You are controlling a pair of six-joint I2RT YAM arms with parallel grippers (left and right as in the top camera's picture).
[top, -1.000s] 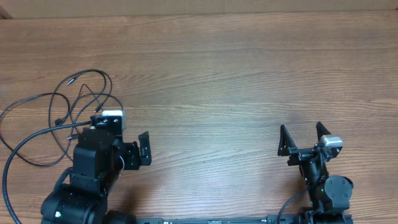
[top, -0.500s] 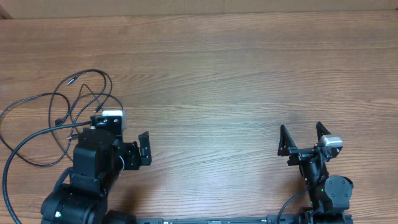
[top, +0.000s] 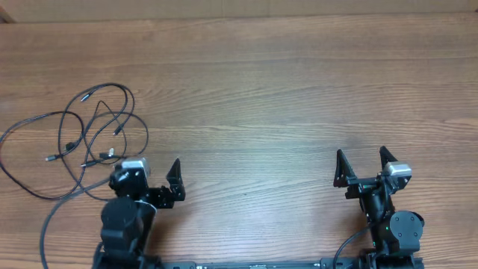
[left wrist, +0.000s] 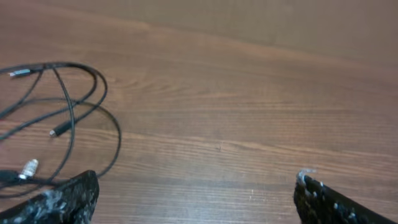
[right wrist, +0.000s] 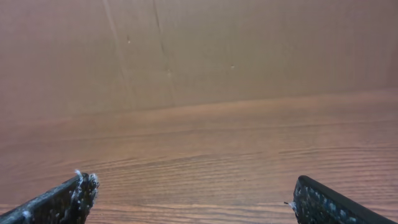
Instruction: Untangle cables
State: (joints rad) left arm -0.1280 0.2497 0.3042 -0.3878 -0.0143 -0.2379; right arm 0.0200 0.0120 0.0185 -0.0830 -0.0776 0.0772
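Toward the left of the desk, the cables lie in loose, crossing loops with several plug ends showing, nothing lifted clear of the tangle. Your left hand sits just beside them on the near side, fingers spread wide and empty. Your right hand is well apart across the desk, likewise spread and holding nothing. You look to be at the approach step, so the next move probably calls for picking one plug end and drawing that cord rightward. The whole middle and right of the desk are bare wood, while the outer loops run to the picture's left border, leaving little room there.
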